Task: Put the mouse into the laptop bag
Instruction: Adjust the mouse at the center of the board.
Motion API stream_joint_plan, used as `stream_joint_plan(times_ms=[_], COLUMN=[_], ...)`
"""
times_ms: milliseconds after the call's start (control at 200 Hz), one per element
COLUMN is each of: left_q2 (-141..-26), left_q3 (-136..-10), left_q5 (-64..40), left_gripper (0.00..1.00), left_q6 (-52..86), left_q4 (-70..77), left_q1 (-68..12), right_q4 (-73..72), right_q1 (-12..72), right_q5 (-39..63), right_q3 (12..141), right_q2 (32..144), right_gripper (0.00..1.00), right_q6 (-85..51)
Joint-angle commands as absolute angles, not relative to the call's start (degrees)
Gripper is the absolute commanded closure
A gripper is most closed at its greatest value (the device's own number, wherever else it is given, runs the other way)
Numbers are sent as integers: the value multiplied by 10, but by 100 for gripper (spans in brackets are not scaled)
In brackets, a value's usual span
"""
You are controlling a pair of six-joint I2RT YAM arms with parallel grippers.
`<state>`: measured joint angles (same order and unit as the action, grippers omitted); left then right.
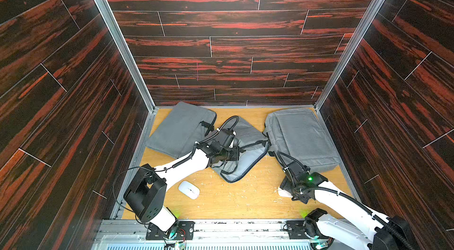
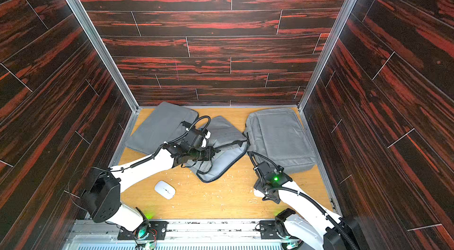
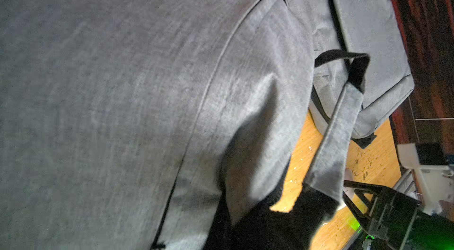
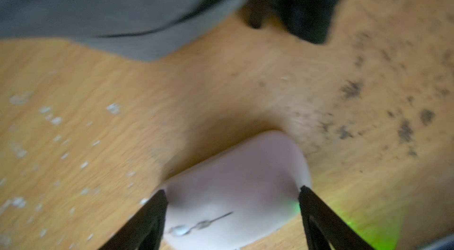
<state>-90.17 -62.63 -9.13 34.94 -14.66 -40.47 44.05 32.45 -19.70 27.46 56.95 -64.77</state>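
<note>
A white mouse [image 4: 235,175] lies on the wooden table at the front right; only its edge [image 1: 282,191] shows under my right wrist in a top view. My right gripper [image 4: 232,192] is open and straddles it, one black finger [image 4: 157,209] on each side. A grey laptop bag [image 1: 248,148] lies in the middle with its zipped edge gaping toward the front. My left gripper [image 1: 234,156] is shut on this bag's fabric [image 3: 147,89] and holds it lifted. Its fingers [image 3: 270,226] show only as a dark shape in the left wrist view.
Another white mouse [image 1: 188,189] lies at the front left, near the left arm's base. Two more grey bags lie flat, one at the back left [image 1: 179,130] and one at the right [image 1: 304,138]. A grey strap [image 3: 336,143] hangs between the bags. Dark wood-patterned walls enclose the table.
</note>
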Motion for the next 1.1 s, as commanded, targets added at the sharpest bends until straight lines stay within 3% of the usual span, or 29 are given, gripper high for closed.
stream_joint_plan(times_ms=[0,240,576,877,1097], left_q2=[-868,-861,-829,-826,-824], left_q3=[-619,-616,-604,-602,-605], left_q5=[-106,-106,-86,-83,-75], left_gripper=[100,100,100,100,100], left_q6=[345,341,334,334,327], left_q4=[-120,-122,-139,-144,-159], left_q1=[-406,-405,-401,-397,-389], right_q4=[441,365,286,341,406], right_q1=[347,431,498,508,596], right_q5=[-201,-200,-201,-262,-278], right_q3=[258,302,480,520,488], right_q2=[572,670,876,781,765], right_gripper=[14,15,15,15,22], right_q6=[-726,-752,-682,-564,-585])
